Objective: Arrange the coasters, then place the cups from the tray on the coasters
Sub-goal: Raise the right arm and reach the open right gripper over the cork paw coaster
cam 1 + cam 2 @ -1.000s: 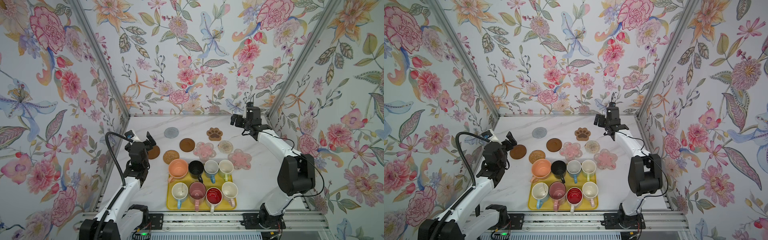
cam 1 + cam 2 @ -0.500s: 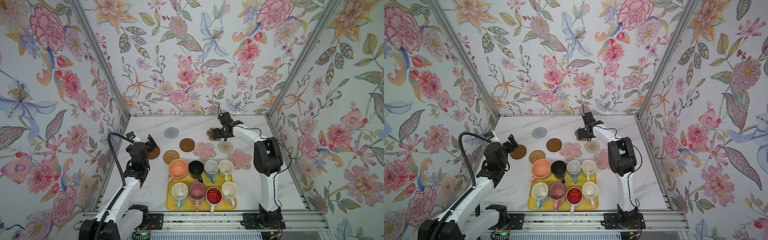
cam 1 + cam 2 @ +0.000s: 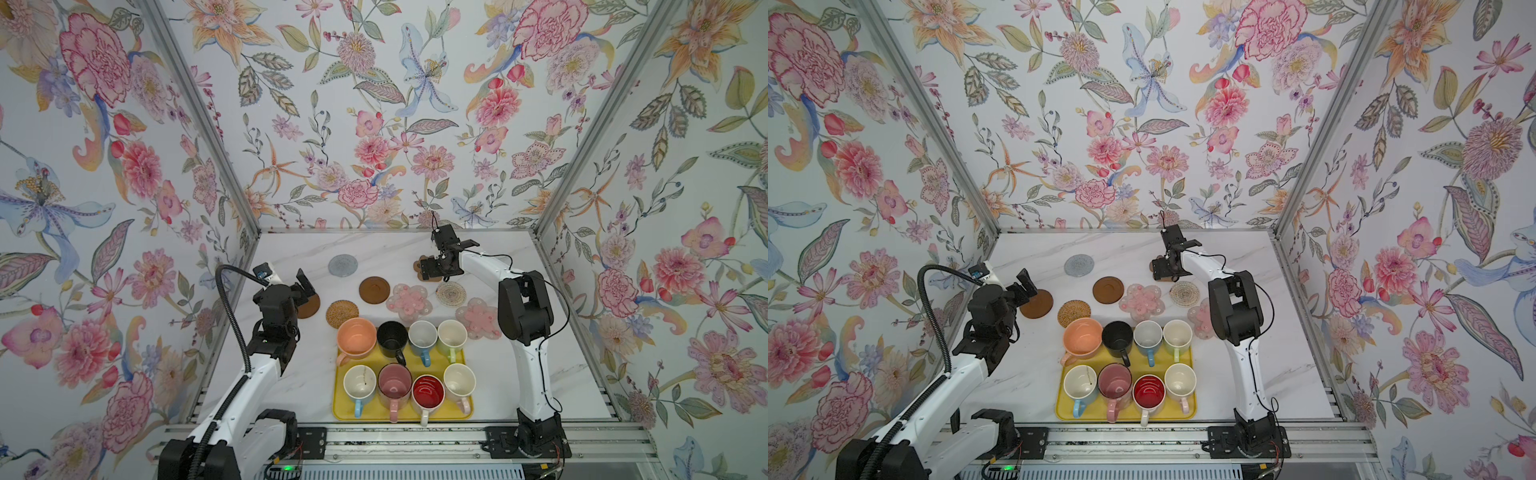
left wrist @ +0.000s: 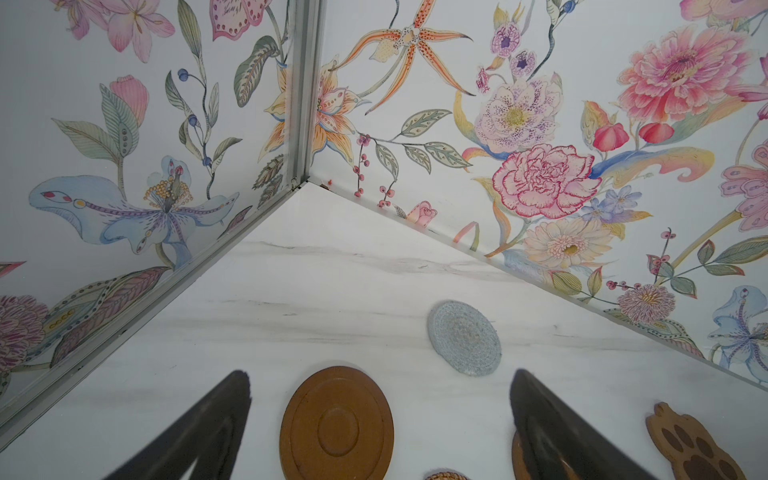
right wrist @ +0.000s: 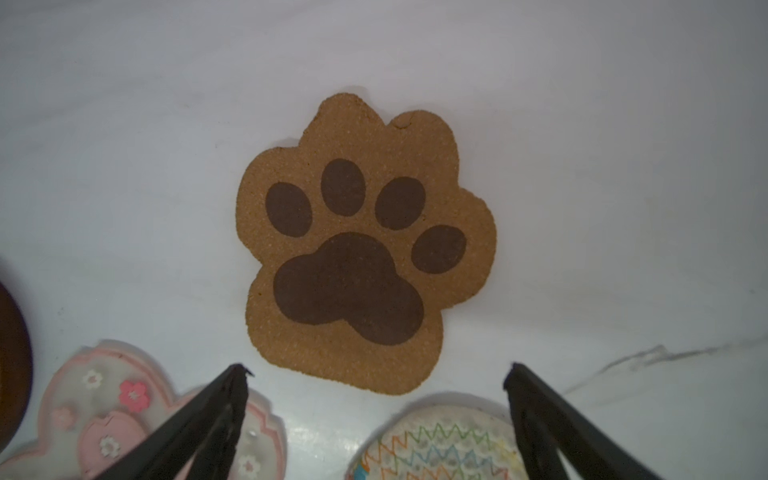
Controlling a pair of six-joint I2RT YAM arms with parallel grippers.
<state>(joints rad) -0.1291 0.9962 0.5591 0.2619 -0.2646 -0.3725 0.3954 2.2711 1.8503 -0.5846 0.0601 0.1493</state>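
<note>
Both pincers stand wide and hold nothing. The right pincer (image 5: 376, 368) hangs tips-down over the table (image 5: 124, 166), with the paw (image 5: 361, 249) lying flat just ahead of its tips, untouched. One finger (image 5: 208, 419) crosses a pink flower (image 5: 104, 415) and the other passes over the rim of the clear round (image 5: 440, 449); we cannot tell whether either touches. These two mats crowd the pincer at its fingers, and a dark disc (image 5: 12, 353) shows beyond the flower.

In both top views this pincer's body covers most of the paw, leaving only a brown edge; its wrist view alone gives us the whole mat.

The left pincer (image 4: 380, 374) hovers with a second disc (image 4: 336, 424) between and below its fingers. Ahead of its tips lies the grey round (image 4: 464, 338), well apart. The rattan (image 3: 342, 314) sits just beside this pincer, on the tray side.

In a top view the right arm (image 3: 1235, 309) cuts off the second flower (image 3: 1198, 318); in a top view that flower (image 3: 478, 318) shows whole.

Only the top views take in the tray (image 3: 446, 409), behind both pincers and well apart from them. Eight cups stand upright in it, in two rows of four. The peach (image 3: 356, 337) and the black (image 3: 392, 337) are the closest to the left pincer. The coasters lie bare on the table.
</note>
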